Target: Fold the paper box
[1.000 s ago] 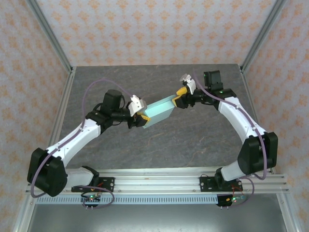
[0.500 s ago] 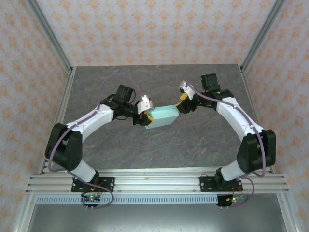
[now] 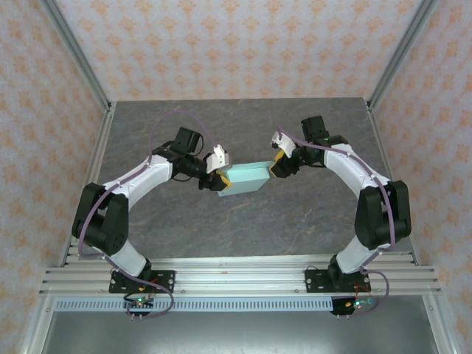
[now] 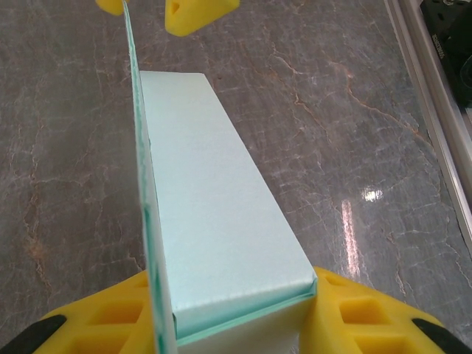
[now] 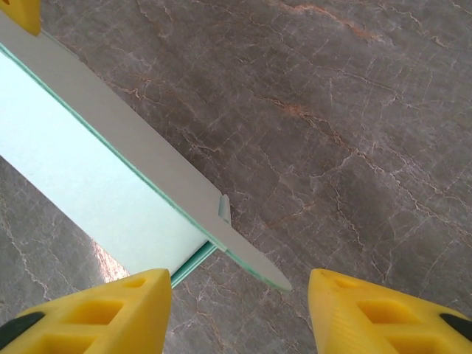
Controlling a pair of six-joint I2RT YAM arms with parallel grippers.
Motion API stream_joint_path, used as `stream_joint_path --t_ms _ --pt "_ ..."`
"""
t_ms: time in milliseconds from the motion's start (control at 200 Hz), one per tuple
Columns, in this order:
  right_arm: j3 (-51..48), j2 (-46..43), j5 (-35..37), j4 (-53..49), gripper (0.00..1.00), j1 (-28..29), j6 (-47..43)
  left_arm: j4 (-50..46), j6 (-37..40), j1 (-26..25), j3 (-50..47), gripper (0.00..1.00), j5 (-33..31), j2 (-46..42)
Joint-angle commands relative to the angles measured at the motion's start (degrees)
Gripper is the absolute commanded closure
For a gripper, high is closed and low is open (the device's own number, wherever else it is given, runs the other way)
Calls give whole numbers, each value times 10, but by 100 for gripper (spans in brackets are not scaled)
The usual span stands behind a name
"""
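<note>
The paper box (image 3: 247, 178) is a pale mint-green rectangular box held above the table between the two arms. My left gripper (image 3: 219, 179) is shut on its left end; in the left wrist view the box (image 4: 214, 214) sits squeezed between my yellow fingers (image 4: 354, 310). My right gripper (image 3: 279, 164) is at the box's right end, open. In the right wrist view a thin flap (image 5: 184, 199) of the box (image 5: 74, 169) sticks out between the spread fingers of that gripper (image 5: 240, 295), touching neither.
The dark marbled table (image 3: 295, 214) lies under the box. Metal frame posts (image 3: 77, 63) stand at the back corners and a rail (image 3: 243, 276) runs along the near edge by the arm bases.
The left arm has swung its elbow inward, and the box has turned more level. The right gripper has dropped toward the box's right end and narrowed somewhat.
</note>
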Motion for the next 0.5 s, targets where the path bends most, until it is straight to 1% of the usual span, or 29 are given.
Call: stream_joint_path --t_ms 0,170,310,495 --pt "7 11 -4 2 51 -3 -20 -12 20 4 17 69 18 9" --pt "22 29 -5 -4 55 -3 -28 -12 20 5 18 69 18 10" --pt "28 39 -14 -10 65 -3 -33 -12 21 5 18 69 17 9" --pt "26 39 -40 -2 75 -2 -30 -8 21 5 17 69 14 6"
